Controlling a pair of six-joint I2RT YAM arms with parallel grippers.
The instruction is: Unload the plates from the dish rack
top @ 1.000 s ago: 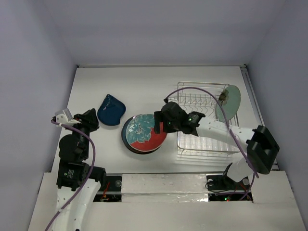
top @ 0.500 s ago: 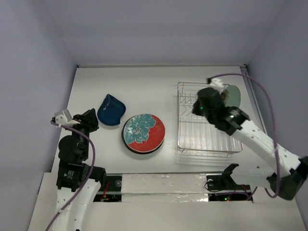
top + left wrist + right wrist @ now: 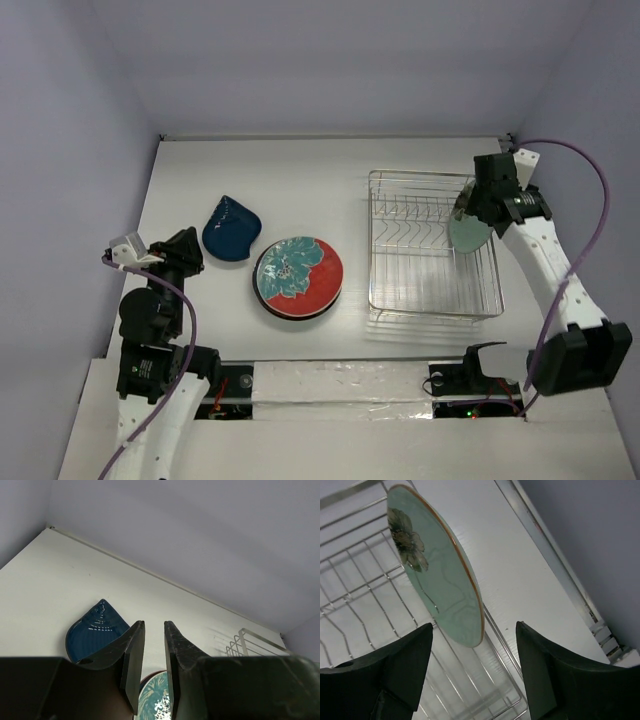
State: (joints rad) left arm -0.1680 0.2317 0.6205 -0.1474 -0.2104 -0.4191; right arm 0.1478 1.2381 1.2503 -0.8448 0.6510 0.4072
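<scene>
The silver wire dish rack (image 3: 432,290) stands right of centre. One pale green plate (image 3: 466,234) with a flower print stands on edge at its right end. My right gripper (image 3: 482,203) hovers over that plate, open. In the right wrist view its gripper (image 3: 475,652) straddles the plate's (image 3: 435,575) near edge without touching it. A teal-and-red plate (image 3: 298,274) tops a stack on the table. A dark blue wavy plate (image 3: 231,228) lies to the left. My left gripper (image 3: 185,250) is near the blue plate, its jaws (image 3: 154,625) nearly together and empty.
The rack's right rim wire (image 3: 502,641) runs close to the table's right edge rail (image 3: 545,540). The back wall stands behind the rack. The left wrist view shows the blue plate (image 3: 92,632), the teal plate (image 3: 156,700) and a rack corner (image 3: 245,639).
My right arm left the teal-and-red plate on the stack, swung right across the rack and now sits over the pale green plate. The left arm barely moved.
</scene>
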